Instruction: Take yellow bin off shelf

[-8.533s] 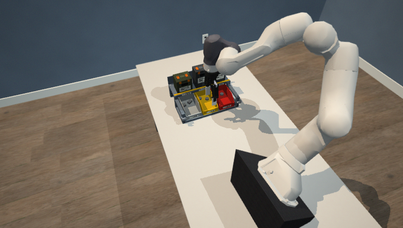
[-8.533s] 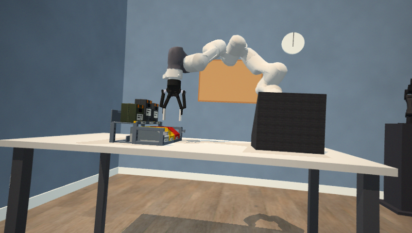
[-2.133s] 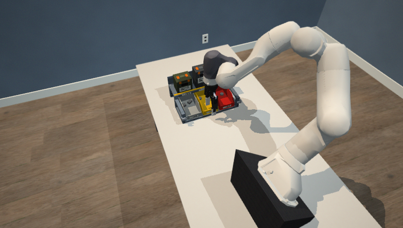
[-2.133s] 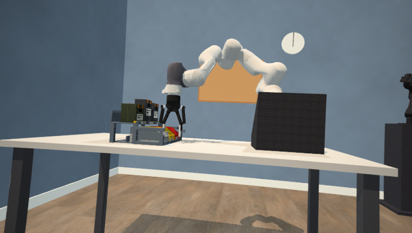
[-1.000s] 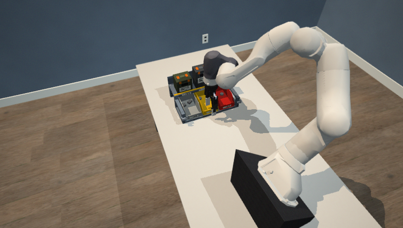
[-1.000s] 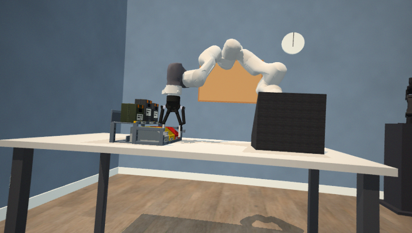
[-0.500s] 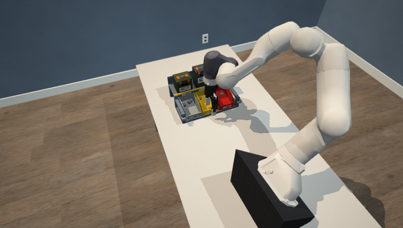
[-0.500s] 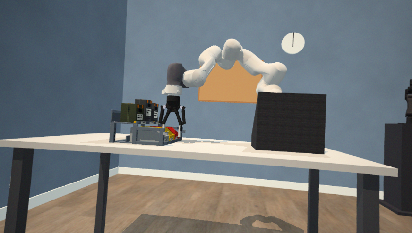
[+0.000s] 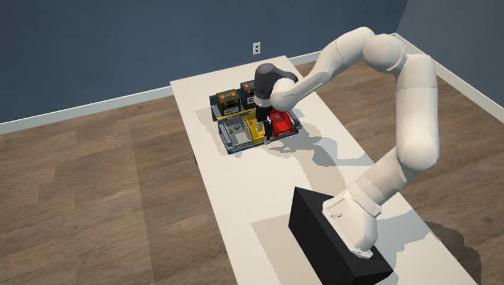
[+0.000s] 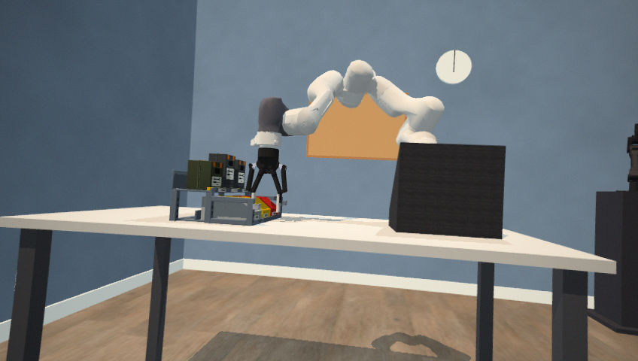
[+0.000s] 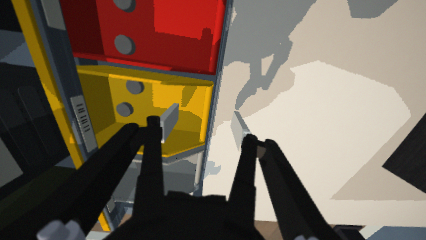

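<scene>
From here I see the tool [image 9: 263, 133] [image 10: 266, 201] [image 11: 205, 115] pointing down, fingers roughly half open, gripping nothing, one inside the yellow bin [image 9: 252, 124] [image 11: 150, 112], the other beyond its front. That bin sits on the shelf [image 9: 226, 151] [image 10: 228, 199] [image 11: 216, 95], between grey [image 9: 236, 135] [image 10: 226, 209] [image 11: 150, 177] and red bins [image 9: 282, 125] [image 10: 271, 206] [image 11: 150, 30].

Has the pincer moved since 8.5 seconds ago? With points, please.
Yes, the pincer [image 9: 263, 132] [image 10: 266, 203] [image 11: 205, 115] is lower against the shelf [image 10: 250, 211] in the exterior view.
</scene>
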Motion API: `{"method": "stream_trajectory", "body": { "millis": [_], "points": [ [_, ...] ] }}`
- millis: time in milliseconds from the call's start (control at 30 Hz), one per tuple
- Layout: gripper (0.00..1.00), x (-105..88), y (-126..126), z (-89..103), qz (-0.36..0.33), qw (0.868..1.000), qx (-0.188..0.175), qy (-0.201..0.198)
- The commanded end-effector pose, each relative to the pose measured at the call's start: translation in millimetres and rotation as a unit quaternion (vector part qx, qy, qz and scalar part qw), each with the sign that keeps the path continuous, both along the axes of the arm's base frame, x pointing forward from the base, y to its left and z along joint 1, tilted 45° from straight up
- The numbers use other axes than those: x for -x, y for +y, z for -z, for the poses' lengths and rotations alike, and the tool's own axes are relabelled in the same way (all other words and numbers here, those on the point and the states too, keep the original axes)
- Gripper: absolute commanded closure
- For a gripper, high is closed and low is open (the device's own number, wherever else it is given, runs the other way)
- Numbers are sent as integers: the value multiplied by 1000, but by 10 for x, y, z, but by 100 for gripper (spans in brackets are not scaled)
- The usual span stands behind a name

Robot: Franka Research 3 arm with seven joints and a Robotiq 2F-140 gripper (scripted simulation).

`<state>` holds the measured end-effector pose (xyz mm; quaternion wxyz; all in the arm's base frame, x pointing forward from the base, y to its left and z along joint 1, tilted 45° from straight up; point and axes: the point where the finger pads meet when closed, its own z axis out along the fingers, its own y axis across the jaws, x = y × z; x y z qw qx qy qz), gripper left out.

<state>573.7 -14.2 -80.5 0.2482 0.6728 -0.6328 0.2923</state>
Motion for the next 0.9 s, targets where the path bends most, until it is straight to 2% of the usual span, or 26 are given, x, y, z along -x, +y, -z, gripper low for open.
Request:
{"method": "stream_trajectory", "body": {
  "millis": [0, 467, 500, 867],
  "points": [
    [43, -9, 10, -11, 0, 1000, 0, -2],
    [43, -15, 16, -18, 1, 1000, -1, -3],
    [100, -5, 3, -6, 0, 1000, 0, -1],
    [100, -5, 3, -6, 0, 1000, 0, -1]
  ]
}}
